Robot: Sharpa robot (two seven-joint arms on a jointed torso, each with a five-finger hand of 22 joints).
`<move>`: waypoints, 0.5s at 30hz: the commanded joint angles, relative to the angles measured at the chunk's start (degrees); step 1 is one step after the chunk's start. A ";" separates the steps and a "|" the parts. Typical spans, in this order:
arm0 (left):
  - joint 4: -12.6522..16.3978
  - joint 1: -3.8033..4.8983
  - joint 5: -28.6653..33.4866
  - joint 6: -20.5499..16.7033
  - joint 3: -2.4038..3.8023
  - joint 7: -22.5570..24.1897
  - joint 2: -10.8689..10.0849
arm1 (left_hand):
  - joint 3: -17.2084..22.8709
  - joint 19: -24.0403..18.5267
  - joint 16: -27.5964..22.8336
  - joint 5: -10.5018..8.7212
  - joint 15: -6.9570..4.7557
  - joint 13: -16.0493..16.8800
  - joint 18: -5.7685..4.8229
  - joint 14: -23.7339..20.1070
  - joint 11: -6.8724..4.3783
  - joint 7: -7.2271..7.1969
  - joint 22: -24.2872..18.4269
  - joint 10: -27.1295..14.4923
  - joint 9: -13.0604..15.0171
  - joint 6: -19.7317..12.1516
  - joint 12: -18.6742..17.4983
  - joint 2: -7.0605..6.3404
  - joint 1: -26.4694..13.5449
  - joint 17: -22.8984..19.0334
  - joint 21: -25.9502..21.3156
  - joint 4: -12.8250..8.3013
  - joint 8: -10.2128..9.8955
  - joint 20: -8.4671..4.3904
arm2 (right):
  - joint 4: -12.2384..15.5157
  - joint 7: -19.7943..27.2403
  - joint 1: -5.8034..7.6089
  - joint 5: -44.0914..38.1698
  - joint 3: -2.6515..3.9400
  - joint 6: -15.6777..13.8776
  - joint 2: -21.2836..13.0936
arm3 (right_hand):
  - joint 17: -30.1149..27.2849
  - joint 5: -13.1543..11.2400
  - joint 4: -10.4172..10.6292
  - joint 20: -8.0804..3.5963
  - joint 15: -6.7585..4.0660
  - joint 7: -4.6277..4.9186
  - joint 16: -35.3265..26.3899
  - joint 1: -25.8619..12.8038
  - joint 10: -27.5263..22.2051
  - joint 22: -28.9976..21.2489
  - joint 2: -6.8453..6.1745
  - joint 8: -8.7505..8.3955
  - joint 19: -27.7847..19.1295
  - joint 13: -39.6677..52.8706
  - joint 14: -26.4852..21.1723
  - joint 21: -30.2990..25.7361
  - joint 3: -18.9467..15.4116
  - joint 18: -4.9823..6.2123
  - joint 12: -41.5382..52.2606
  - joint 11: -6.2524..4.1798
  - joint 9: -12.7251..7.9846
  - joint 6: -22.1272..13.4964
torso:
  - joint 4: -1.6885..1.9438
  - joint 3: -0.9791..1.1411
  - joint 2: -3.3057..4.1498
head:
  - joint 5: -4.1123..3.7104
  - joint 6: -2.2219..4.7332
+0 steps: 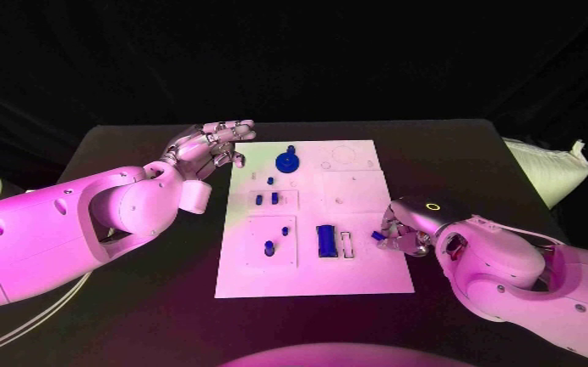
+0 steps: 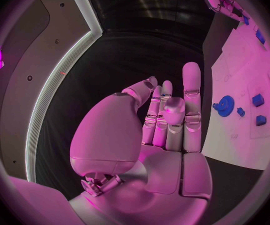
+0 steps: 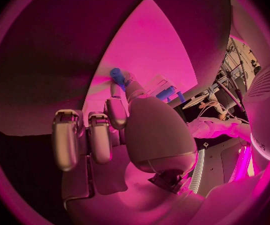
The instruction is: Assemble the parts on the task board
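The white task board (image 1: 368, 273) lies mid-table. On it are a round blue part (image 1: 288, 161), several small blue parts such as one (image 1: 268, 249) near the left side, and a long blue block (image 1: 326, 240) beside a narrow white slot (image 1: 348, 245). My right hand (image 1: 407, 229) is raised over the board's right edge, and its fingertips pinch a small blue part (image 1: 379, 235) (image 3: 116, 75) well above the board (image 3: 149, 45). My left hand (image 1: 211, 143) (image 2: 163, 120) hangs off the board's far left corner, fingers apart and holding nothing. The left wrist view shows the round part (image 2: 225, 105) on the board (image 2: 235, 140).
A pale bag (image 1: 551, 167) lies at the table's right edge. Bare black table (image 1: 135, 299) surrounds the board on both sides and at the front. A black backdrop hangs behind the table.
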 commanded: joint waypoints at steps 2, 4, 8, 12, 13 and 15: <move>0.09 0.00 -0.19 1.15 0.02 0.24 0.05 | -0.25 -0.25 -0.35 -0.11 -0.08 -0.06 1.06 -0.40 -0.06 -0.07 -0.08 -0.54 -0.05 -0.36 0.36 0.51 -0.13 -0.07 -0.27 -0.21 0.22 0.34 | -1.08 -0.89 -1.06 -0.40 -0.88 5.22 0.23 | 13.50 0.90 0.68 -0.08 -0.22 -0.13 0.30 3.46 0.80 9.99 4.75 -0.53 3.59 0.10 5.63 0.30 1.31 -0.69 -0.30 -0.70 -0.16 0.31 | 0.00 -0.03 0.00 | 0.10 0.03; 0.09 0.00 -0.20 1.14 0.02 0.24 0.04 | -0.25 -0.25 -0.35 -0.11 -0.08 -0.06 1.06 -0.40 -0.06 -0.07 -0.08 -0.54 -0.05 -0.36 0.36 0.51 -0.13 -0.07 -0.27 -0.21 0.22 0.34 | -1.04 -0.96 -1.07 0.78 -0.88 4.34 0.24 | 13.53 2.81 1.60 -0.08 -0.21 -0.15 0.31 1.81 0.91 10.05 4.70 -0.88 3.63 0.13 5.63 0.36 2.39 -0.70 -0.33 -0.71 -0.21 0.25 | -0.01 -0.01 -0.02 | 0.06 0.02; 0.10 0.00 -0.20 1.14 0.02 0.25 0.04 | -0.25 -0.25 -0.35 -0.11 -0.08 -0.06 1.06 -0.40 -0.06 -0.07 -0.08 -0.54 -0.05 -0.36 0.36 0.51 -0.13 -0.07 -0.27 -0.21 0.22 0.34 | -0.66 -1.10 -1.08 3.79 -0.86 1.44 0.13 | 13.65 5.57 2.14 -0.14 -0.29 -0.19 0.38 0.46 1.04 10.16 3.96 -1.25 3.69 0.26 5.66 0.45 4.71 -0.72 -0.30 -0.74 -0.16 0.41 | -0.01 -0.01 -0.02 | 0.06 0.02; 0.13 0.00 -0.20 1.13 0.02 0.26 0.04 | -0.33 -0.26 -0.35 -0.10 -0.06 -0.07 1.06 -0.46 -0.05 -0.08 -0.11 -0.61 -0.03 -0.33 0.46 0.60 -0.17 -0.20 -0.32 -0.20 0.27 0.36 | 0.38 -1.24 -1.00 9.30 -0.67 -3.95 -0.30 | 13.67 6.42 2.78 -0.12 -0.25 -0.12 0.39 -0.93 1.09 10.14 3.35 -1.59 3.68 0.20 5.67 0.41 7.05 -0.72 -0.58 -0.75 -0.08 0.48 | 0.05 -0.02 -0.02 | 0.09 0.00; 0.14 0.00 -0.20 1.13 0.02 0.27 0.04 | -0.33 -0.26 -0.35 -0.10 -0.06 -0.07 1.06 -0.46 -0.05 -0.08 -0.11 -0.61 -0.03 -0.33 0.46 0.60 -0.17 -0.20 -0.32 -0.20 0.27 0.36 | 0.54 -1.24 -0.96 10.11 -0.63 -4.67 -0.37 | 13.67 6.45 3.11 -0.09 -0.23 -0.13 0.39 -1.44 1.11 10.14 3.25 -1.69 3.68 0.18 5.67 0.40 7.58 -0.72 -0.67 -0.74 -0.07 0.47 | 0.05 -0.03 -0.01 | 0.09 0.01; 0.15 0.00 -0.20 1.12 0.02 0.27 0.04 | -0.33 -0.26 -0.35 -0.10 -0.06 -0.07 1.06 -0.46 -0.05 -0.08 -0.11 -0.61 -0.03 -0.33 0.46 0.60 -0.17 -0.20 -0.32 -0.20 0.27 0.36 | 1.08 -1.26 -0.77 12.39 -0.53 -6.89 -0.58 | 13.69 6.56 3.84 -0.07 -0.22 -0.07 0.39 -2.65 1.17 10.13 2.90 -1.91 3.68 0.19 5.67 0.39 8.85 -0.71 -0.78 -0.70 -0.03 0.53 | 0.05 -0.01 -0.01 | 0.11 0.02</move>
